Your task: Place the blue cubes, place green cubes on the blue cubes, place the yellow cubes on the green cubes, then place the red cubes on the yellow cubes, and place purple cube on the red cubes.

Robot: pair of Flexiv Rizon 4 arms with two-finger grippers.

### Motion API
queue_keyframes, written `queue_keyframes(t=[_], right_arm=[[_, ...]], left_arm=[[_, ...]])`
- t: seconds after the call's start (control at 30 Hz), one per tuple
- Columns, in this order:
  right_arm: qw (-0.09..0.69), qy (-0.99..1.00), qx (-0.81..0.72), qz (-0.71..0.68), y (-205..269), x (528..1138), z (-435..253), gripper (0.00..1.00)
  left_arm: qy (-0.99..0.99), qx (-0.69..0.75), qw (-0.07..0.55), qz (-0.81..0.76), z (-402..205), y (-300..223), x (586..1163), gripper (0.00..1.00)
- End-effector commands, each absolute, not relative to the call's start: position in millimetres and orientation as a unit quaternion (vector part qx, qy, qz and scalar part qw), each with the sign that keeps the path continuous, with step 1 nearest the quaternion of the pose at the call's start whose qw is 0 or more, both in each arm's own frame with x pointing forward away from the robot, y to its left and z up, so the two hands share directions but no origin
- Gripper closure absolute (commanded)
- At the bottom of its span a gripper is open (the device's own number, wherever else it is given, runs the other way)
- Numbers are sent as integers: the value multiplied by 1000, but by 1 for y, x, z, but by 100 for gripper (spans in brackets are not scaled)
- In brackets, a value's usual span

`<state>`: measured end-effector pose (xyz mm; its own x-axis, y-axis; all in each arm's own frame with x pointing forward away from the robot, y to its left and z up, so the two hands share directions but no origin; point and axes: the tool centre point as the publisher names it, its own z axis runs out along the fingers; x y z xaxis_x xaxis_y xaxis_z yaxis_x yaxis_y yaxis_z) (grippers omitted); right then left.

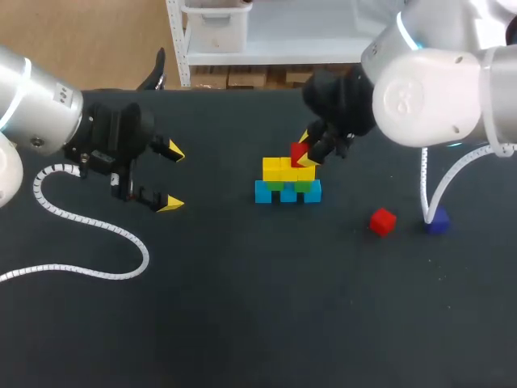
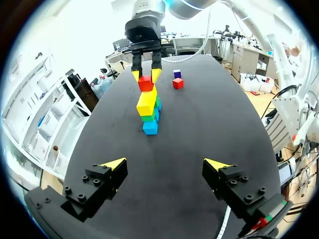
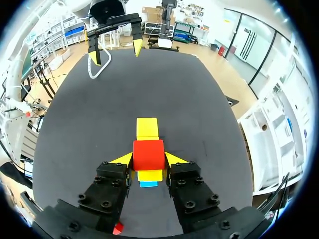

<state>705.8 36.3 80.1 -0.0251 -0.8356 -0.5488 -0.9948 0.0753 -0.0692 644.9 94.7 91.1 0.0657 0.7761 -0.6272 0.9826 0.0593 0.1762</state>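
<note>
A stack stands mid-table: blue cubes (image 1: 288,193) at the base, green cubes (image 1: 279,185) on them, yellow cubes (image 1: 287,170) on top. My right gripper (image 1: 307,151) is shut on a red cube (image 1: 299,152) right at the yellow layer's top; whether the cube rests on it I cannot tell. The right wrist view shows the red cube (image 3: 148,155) between the yellow tips, with yellow cubes (image 3: 147,128) beneath. My left gripper (image 1: 171,178) hangs open and empty left of the stack, facing it (image 2: 166,164). A second red cube (image 1: 382,221) and a purple cube (image 1: 437,222) lie to the right.
A white coiled cable (image 1: 97,230) trails over the table at the left, and another (image 1: 426,182) hangs down by the purple cube. Dark table surface (image 1: 266,307) lies open in front of the stack.
</note>
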Motion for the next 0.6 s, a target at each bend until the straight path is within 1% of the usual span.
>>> queue_keyframes(t=[0.03, 0.2, 0.43, 0.5, 0.6], right_arm=[[232, 694, -659, 172, 37, 707, 80, 76], [231, 695, -659, 172, 37, 707, 80, 73], [229, 696, -659, 172, 36, 708, 79, 71], [228, 696, -659, 172, 35, 708, 79, 67], [228, 696, -659, 173, 35, 709, 78, 65]], left_arm=[[661, 664, 305, -171, 90, 96, 645, 0], [661, 664, 305, -171, 90, 96, 645, 0], [661, 664, 305, -171, 90, 96, 645, 0], [661, 664, 305, -171, 90, 96, 645, 0], [661, 664, 305, -171, 90, 96, 645, 0]])
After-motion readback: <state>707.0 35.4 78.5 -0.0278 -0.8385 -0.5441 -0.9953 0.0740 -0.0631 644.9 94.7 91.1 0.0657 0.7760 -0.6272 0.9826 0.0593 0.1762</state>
